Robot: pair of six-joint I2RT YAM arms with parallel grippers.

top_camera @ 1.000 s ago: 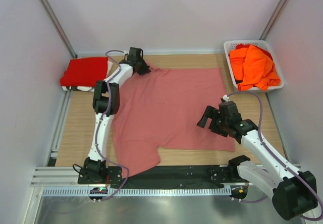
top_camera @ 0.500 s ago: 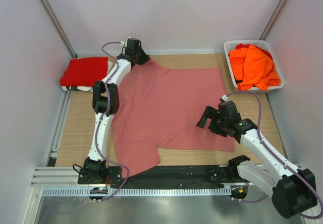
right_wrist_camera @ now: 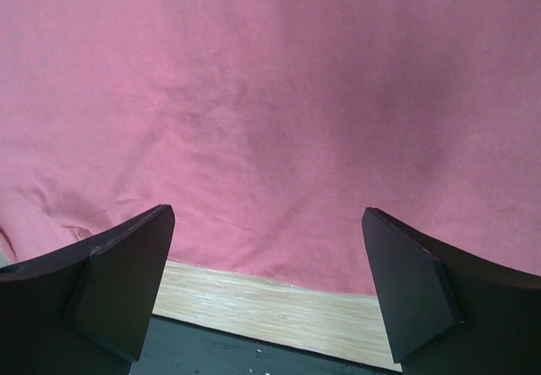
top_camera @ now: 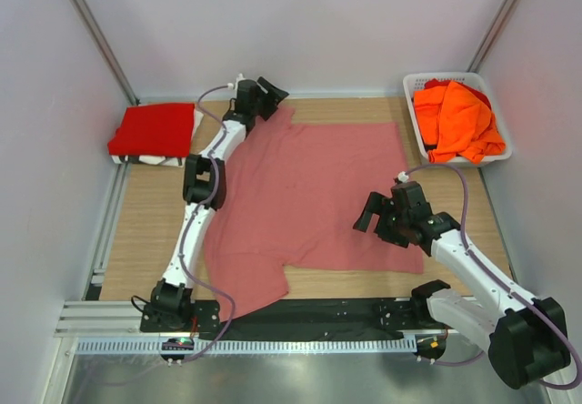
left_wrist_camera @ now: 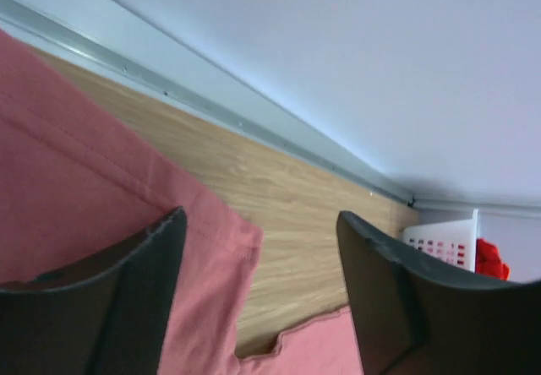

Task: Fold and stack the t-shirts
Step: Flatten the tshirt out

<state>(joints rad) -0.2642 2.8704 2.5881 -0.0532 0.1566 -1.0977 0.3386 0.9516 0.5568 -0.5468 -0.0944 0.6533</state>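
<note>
Left tool [top_camera: 272, 89] shifted right along pink t-shirt [top_camera: 309, 195] edge.

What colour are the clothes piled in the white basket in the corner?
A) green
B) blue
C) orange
C: the top view shows bright orange t-shirts heaped in the white basket at the table's far right corner.

Pink tee [top_camera: 309, 195] lies spread flat mid-tabletop [top_camera: 145, 231]; red tee [top_camera: 153, 131] folded far left; orange tees [top_camera: 459, 122], perhaps two, heaped in basket [top_camera: 410, 90].
</note>
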